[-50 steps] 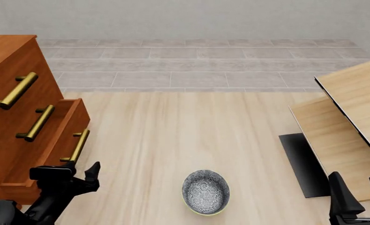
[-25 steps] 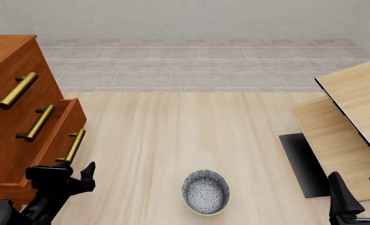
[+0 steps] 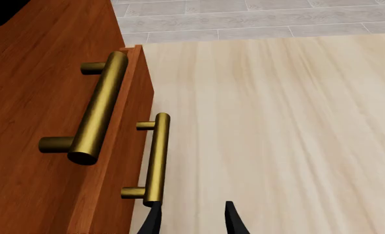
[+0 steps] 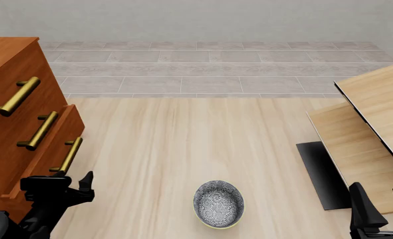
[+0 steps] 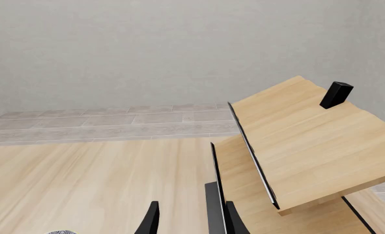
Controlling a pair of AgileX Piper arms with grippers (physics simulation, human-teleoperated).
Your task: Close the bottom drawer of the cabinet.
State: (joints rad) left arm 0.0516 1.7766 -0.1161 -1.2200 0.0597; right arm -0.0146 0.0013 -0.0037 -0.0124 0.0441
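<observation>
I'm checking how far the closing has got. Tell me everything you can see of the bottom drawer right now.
The bottom drawer is reddish-brown wood, the lowest of three fronts on the cabinet. Its front carries one brass bar handle on two short posts. It is not fully shut: in the front view and the left wrist view its front stands a little proud of the fronts above. The left claw, open, sits at the handle's near end with one finger right beside it; contact cannot be confirmed.

cabinet [image 4: 10, 99] cropped left, right tool [image 4: 381, 205] cropped below
</observation>
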